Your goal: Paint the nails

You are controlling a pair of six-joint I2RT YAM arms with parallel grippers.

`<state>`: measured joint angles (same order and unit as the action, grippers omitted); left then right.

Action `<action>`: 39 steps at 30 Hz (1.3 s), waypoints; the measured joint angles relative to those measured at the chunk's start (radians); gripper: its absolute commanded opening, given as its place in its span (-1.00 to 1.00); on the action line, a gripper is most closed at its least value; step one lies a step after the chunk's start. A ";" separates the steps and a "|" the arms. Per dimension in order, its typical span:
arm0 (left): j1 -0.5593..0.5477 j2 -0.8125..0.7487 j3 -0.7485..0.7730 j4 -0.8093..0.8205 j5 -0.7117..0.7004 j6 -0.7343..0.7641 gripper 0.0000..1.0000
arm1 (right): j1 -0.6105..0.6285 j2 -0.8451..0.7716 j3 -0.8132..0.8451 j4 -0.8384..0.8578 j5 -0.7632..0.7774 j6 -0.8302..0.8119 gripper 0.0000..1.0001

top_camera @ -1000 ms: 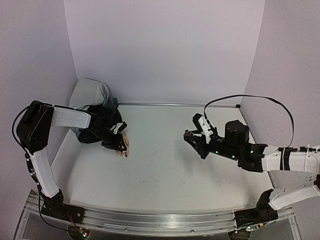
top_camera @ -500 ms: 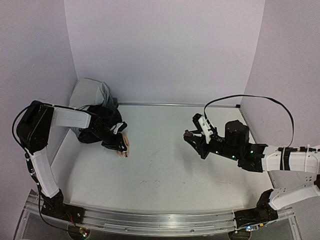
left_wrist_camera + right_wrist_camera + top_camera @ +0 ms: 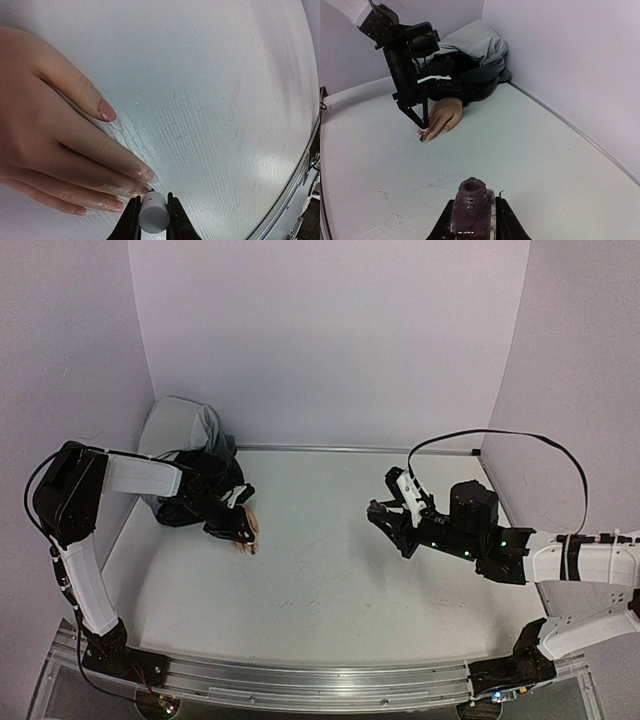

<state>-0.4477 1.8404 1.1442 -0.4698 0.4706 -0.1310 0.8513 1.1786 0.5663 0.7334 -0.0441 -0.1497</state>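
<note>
Left claw (image 3: 152,222): the jaws are closed tight on a white cap (image 3: 153,212), which stands gripped between the two fingertips. The mannequin hand (image 3: 45,130) lies palm down on the table (image 3: 225,100), immediately in front of this claw. The nails (image 3: 106,111) face up, and the nearest one sits just beside the cap. Contact between them cannot be confirmed.

Right claw (image 3: 472,222): the jaws are closed on an uncapped dark purple polish bottle (image 3: 471,202), held neck up. The mannequin hand is well ahead of this claw, across the table. A black sleeve (image 3: 452,82) and a grey cloth (image 3: 480,42) lie beyond it.
</note>
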 measured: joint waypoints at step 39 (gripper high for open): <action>0.000 0.000 -0.017 0.008 0.018 -0.001 -1.00 | 0.000 0.000 0.000 0.000 0.000 0.000 -1.00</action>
<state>-0.4477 1.8408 1.1271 -0.4622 0.4881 -0.1322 0.8513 1.1790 0.5663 0.7338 -0.0444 -0.1497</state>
